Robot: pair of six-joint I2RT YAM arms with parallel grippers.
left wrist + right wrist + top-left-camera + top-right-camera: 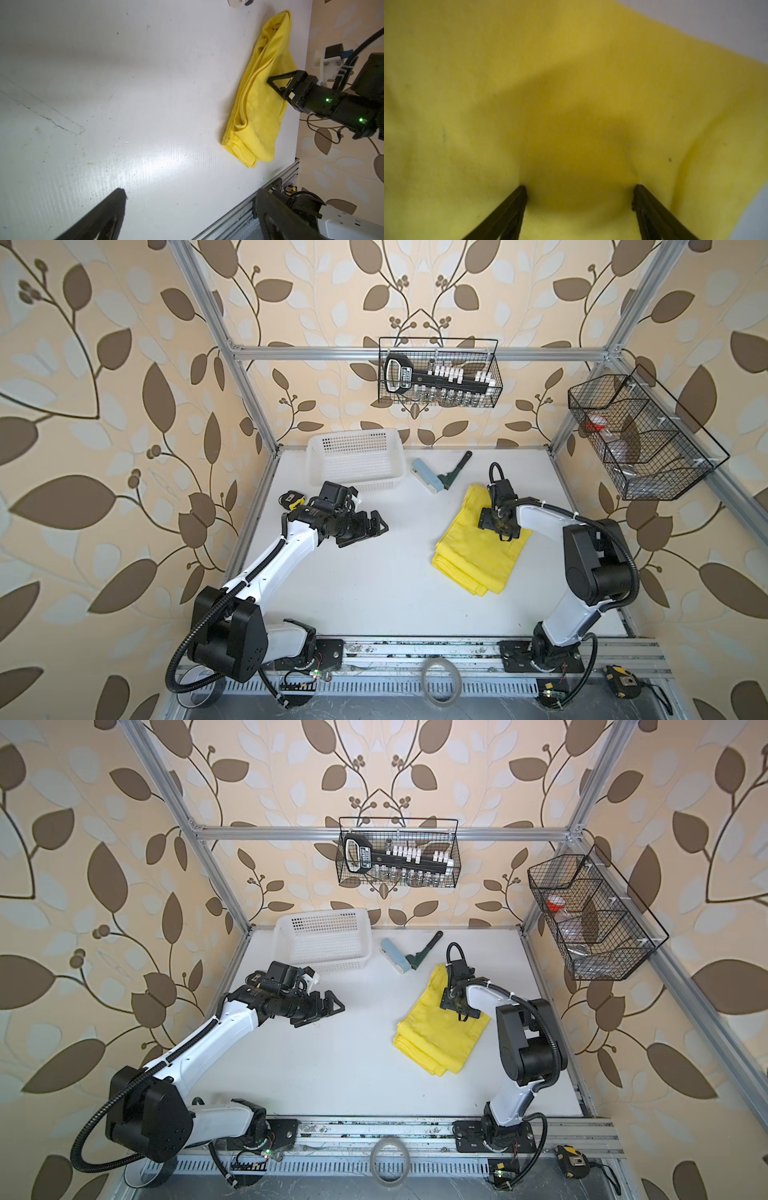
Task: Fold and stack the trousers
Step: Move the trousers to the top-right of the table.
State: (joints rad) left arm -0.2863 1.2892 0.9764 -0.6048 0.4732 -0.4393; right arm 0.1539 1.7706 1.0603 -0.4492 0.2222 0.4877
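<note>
Right gripper (579,188): jaws apart, tips pressed on trousers (469,560) directly beneath, nothing pinched. Folded bundle's length roughly square to line between tips. Left gripper (376,524): jaws wide apart, empty, well away.

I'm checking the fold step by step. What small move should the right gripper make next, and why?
Probably lift the right gripper straight up: its open jaws press down on the trousers, which already lie folded in layers, and nothing is clamped.
</note>
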